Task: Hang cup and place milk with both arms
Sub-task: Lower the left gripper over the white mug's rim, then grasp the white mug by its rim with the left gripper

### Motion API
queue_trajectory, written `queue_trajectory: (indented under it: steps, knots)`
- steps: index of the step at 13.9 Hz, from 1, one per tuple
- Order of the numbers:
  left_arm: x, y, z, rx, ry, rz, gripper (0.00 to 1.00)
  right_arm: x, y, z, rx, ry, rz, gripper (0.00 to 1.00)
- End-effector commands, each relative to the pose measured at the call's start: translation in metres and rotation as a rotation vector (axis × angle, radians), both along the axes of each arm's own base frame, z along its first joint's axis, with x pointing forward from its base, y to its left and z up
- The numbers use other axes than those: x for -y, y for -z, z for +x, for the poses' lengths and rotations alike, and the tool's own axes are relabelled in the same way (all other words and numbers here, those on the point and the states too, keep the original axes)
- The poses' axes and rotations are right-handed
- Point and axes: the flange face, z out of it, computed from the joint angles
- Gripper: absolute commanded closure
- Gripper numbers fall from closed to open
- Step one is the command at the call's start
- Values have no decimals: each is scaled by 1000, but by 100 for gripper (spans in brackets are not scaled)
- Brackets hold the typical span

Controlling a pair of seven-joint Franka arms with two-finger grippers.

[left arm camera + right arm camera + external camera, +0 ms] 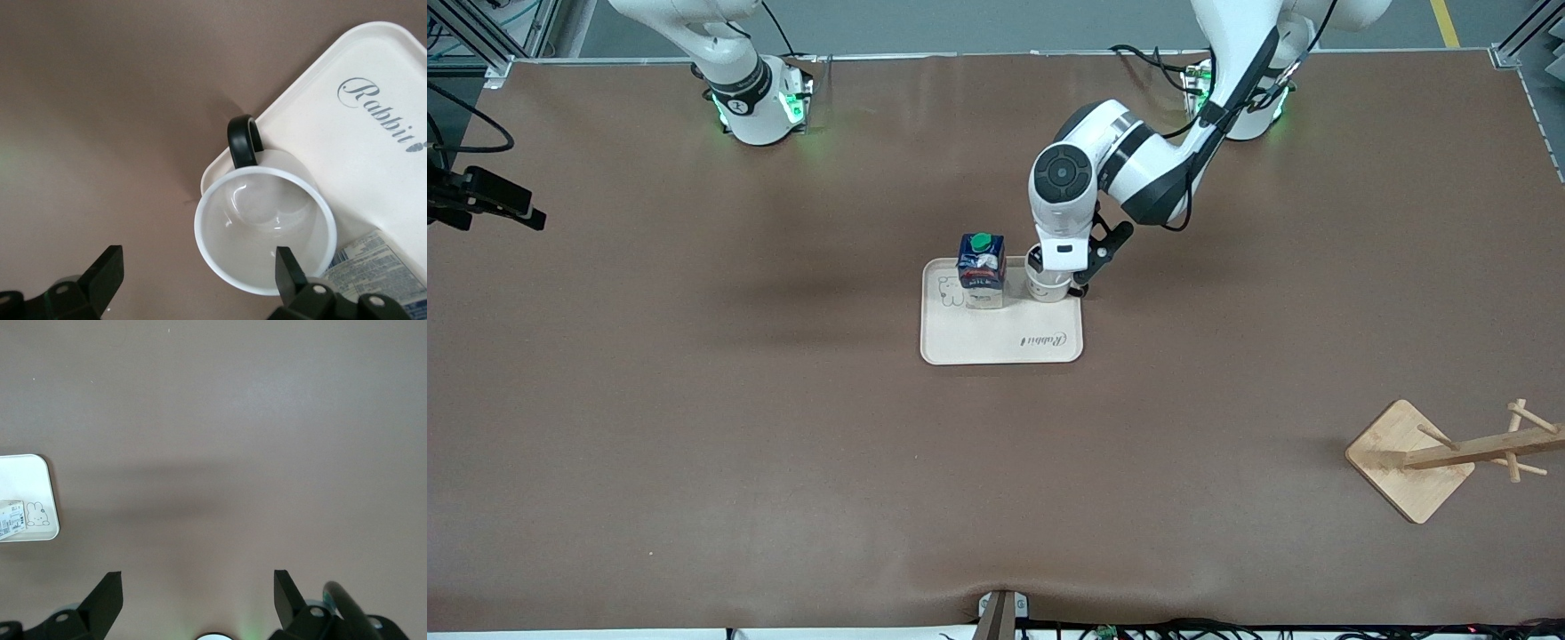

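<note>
Cup (265, 230): white, black handle, upright on the cream tray (1000, 342) at its corner toward the left arm's end, touching nothing but the tray, with the blue, green-capped milk (981, 271) upright just beside it at its 9 o'clock in the front view. Left gripper (199, 277): directly over the cup, fingers spread wide, one above the cup's mouth and the other above bare counter (694, 400), grasping nothing. Right gripper (198, 597): released and empty over bare counter near its own base while that arm waits; wooden rack (1449, 453) stands upright at the tray's 4 o'clock, well apart.
</note>
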Motion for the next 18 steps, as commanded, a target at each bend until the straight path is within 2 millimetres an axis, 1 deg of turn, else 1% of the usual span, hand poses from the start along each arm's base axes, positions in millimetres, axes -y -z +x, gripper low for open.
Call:
queue_trajectory:
  steps: [1, 3, 6, 8, 10, 11, 12, 13, 14, 15, 16, 17, 18]
  knots:
    - [-12, 0, -7, 48, -36, -27, 0, 4, -4, -3, 0, -5, 5, 0]
    - [-11, 9, -11, 75, -36, -52, 0, 5, -4, -3, 1, -3, 6, 0]
    - [-17, 22, -18, 63, -35, -38, 0, 5, -3, -3, -1, -3, 6, 0]
    - [-17, 29, -19, 72, -38, -51, 0, 4, -3, -3, 0, -5, 4, 0]
    - [-15, 36, -18, 73, -40, -55, 1, 4, 3, 2, -4, -11, 4, 0]
    - [-14, 37, -18, 76, -39, -60, 8, 1, 10, 6, -16, -15, 3, 0]
    - [-14, 39, -18, 78, -43, -62, 22, -3, 17, 10, -33, -26, 3, 0]
    - [-12, 39, -18, 80, -40, -64, 41, -4, 16, 10, -28, -30, -4, 0]
    - [-12, 41, -17, 77, -42, -63, 54, -6, 15, 11, -23, -38, -5, 0]
    - [-11, 41, -18, 77, -41, -63, 63, -10, 21, 15, -34, -57, -6, 0]
    - [-11, 41, -17, 77, -41, -63, 69, -19, 18, 19, -25, -97, -7, 0]
    - [-11, 42, -17, 76, -42, -62, 74, -21, 11, 22, -8, -114, -10, 0]
    - [-11, 42, -17, 76, -42, -62, 80, -22, 10, 25, -6, -113, -8, 0]
